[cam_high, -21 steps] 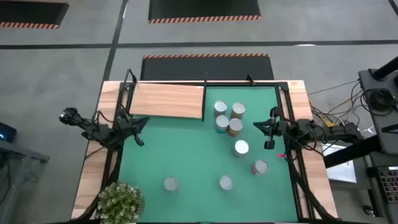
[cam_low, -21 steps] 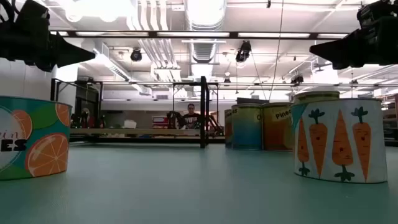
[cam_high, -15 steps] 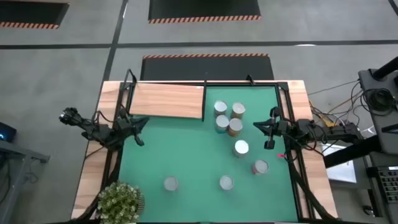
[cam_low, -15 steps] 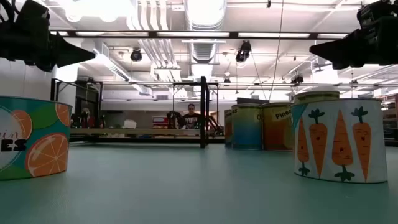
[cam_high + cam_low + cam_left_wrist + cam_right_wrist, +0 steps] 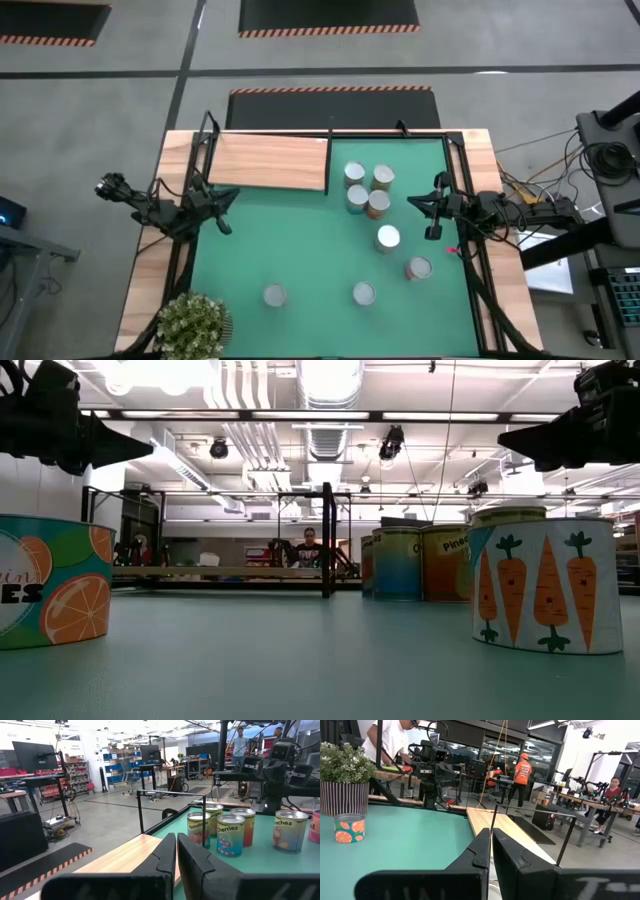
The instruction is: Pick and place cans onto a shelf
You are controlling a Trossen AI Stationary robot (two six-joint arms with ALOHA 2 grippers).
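Observation:
The light-wood shelf (image 5: pixel 268 160) lies flat at the far left of the green mat (image 5: pixel 300 250). Four cans stand in a cluster (image 5: pixel 366 189) right of it. Other cans stand singly at mid right (image 5: pixel 388 238), lower right (image 5: pixel 418 268) and along the near edge (image 5: pixel 364 293) (image 5: pixel 275 295). My left gripper (image 5: pixel 232 197) hovers shut at the mat's left side, just in front of the shelf (image 5: pixel 130 857). My right gripper (image 5: pixel 412 203) hovers shut at the right side, beside the cluster. In the low view both grippers (image 5: pixel 150 448) (image 5: pixel 500 436) hang well above the cans.
A potted plant (image 5: pixel 193 325) stands at the near left corner. A black metal frame (image 5: pixel 330 133) runs along the table's far edge and sides. People stand in the room beyond (image 5: pixel 395 740).

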